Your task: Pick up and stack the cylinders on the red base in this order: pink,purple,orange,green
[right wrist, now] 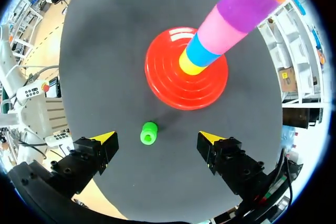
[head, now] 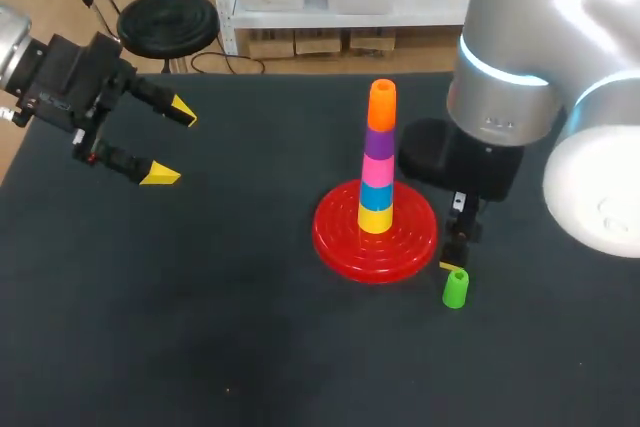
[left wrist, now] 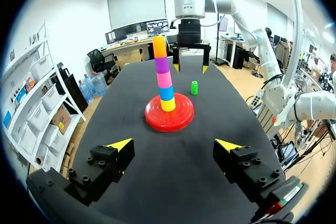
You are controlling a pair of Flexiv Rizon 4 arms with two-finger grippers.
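The red base [head: 375, 242] stands about in the middle of the dark table [head: 200, 347]. On its peg sit five cylinders, one on the other: from the bottom a yellow cylinder [head: 376, 217], a blue cylinder [head: 377, 190], the pink cylinder [head: 378, 165], the purple cylinder [head: 380, 139] and, on top, the orange cylinder [head: 382, 102].

The green cylinder [head: 455, 288] is not on the stack. It stands upright on the table, just beside the right near edge of the base and not touching it.

The right gripper [right wrist: 157, 138] hangs over the green cylinder [right wrist: 149, 132] and points down. Its fingers are wide open and hold nothing. In the right wrist view the cylinder is seen below the gap between the two yellow tips, closer to one finger than to the other. In the left wrist view the tips of the right gripper [left wrist: 190, 68] are above the green cylinder [left wrist: 194, 87] and apart from it.

The left gripper [head: 172, 143] is at the far left of the table, well apart from the base. Its fingers are also spread wide and are empty.
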